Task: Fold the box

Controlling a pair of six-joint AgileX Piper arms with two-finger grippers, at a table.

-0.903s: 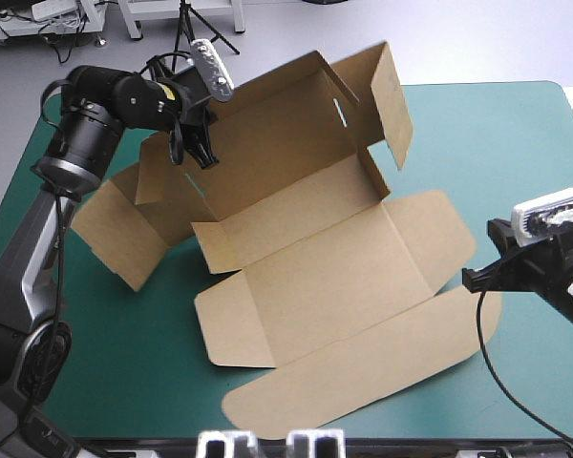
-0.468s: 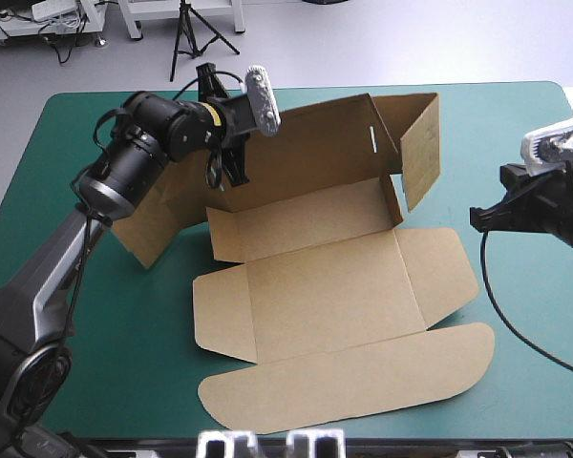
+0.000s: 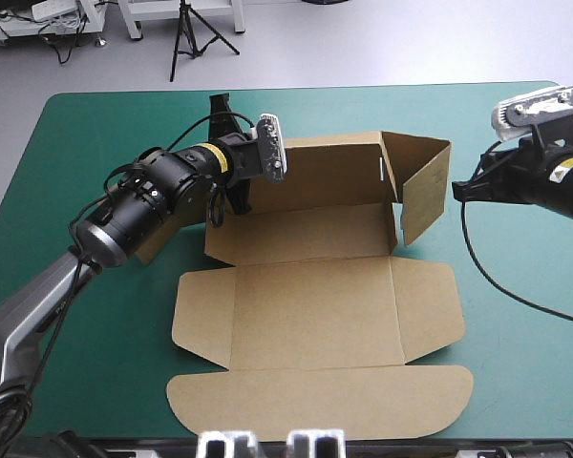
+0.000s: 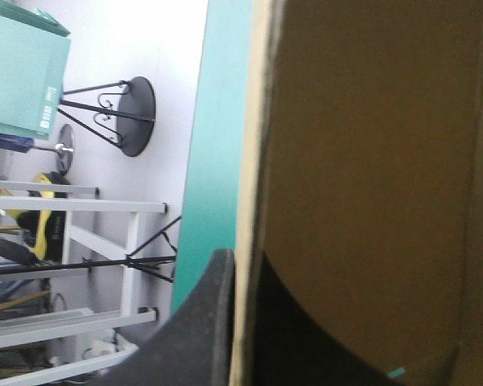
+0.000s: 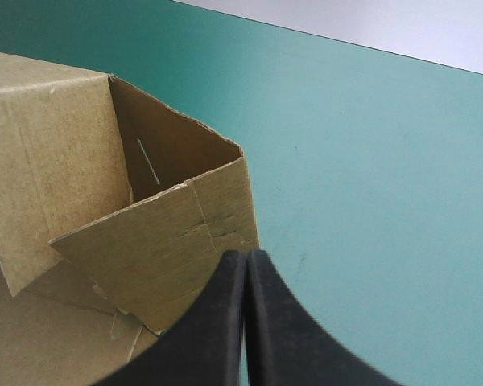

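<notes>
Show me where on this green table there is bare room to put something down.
Widest bare cover lies between the box and the table's right edge, nearer than the right gripper. A strip runs along the far edge behind the box. The middle is crowded: the box lies spread there, the left gripper holding its back wall.
</notes>
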